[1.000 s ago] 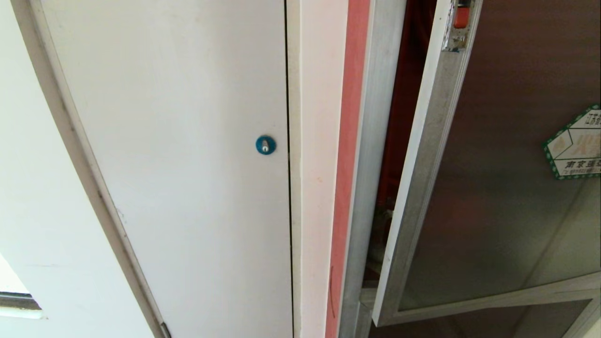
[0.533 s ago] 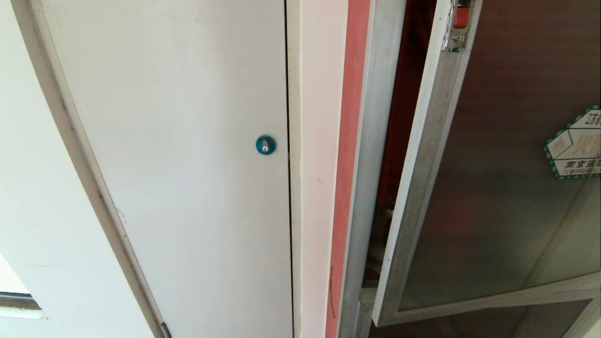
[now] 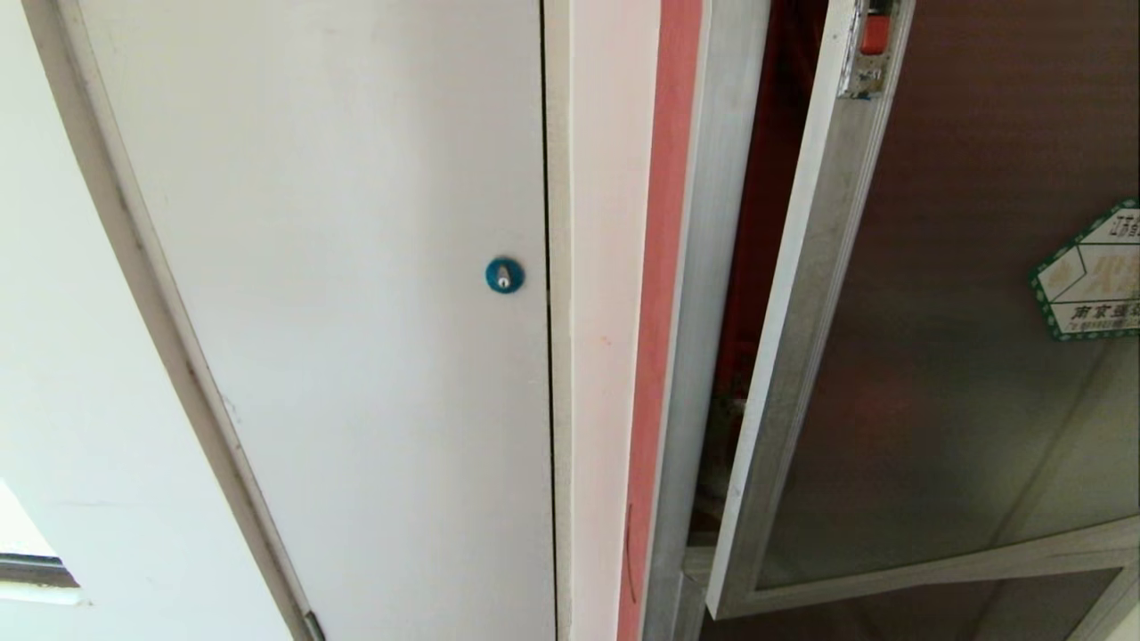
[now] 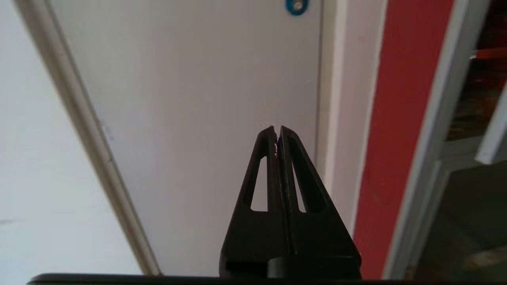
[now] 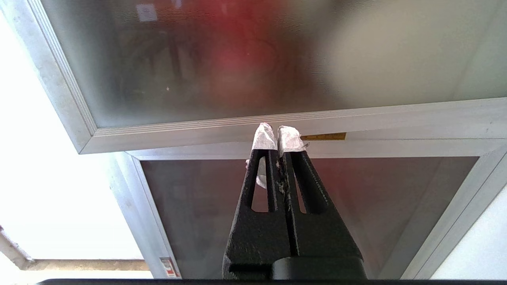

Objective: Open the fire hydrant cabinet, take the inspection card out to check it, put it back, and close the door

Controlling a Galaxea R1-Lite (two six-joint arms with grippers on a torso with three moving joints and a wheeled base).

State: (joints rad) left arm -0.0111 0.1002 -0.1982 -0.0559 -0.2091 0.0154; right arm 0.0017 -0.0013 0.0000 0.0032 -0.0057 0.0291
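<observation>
On the right of the head view, the aluminium-framed dark tinted glass door (image 3: 935, 356) of the tall silver fire hydrant cabinet (image 3: 712, 267) is seen standing ajar, its free edge swung out from the cabinet frame, so that a narrow strip of the red interior is exposed between them. A small red latch (image 3: 875, 34) is set near the top of the door's edge, and a green-bordered white hexagonal sticker (image 3: 1091, 271) is stuck on the glass. Left of the cabinet, a plain white door with a blue round lock (image 3: 504, 275) is shown shut. Compared with the earlier frames, the gap beside the door is unchanged. The inspection card cannot be made out. The left gripper (image 4: 277, 128) is clenched on nothing and pointed at the white door. The right gripper (image 5: 277, 134), its fingertips wrapped in white tape, is likewise pressed shut and empty, just before the door's lower frame rail.
</observation>
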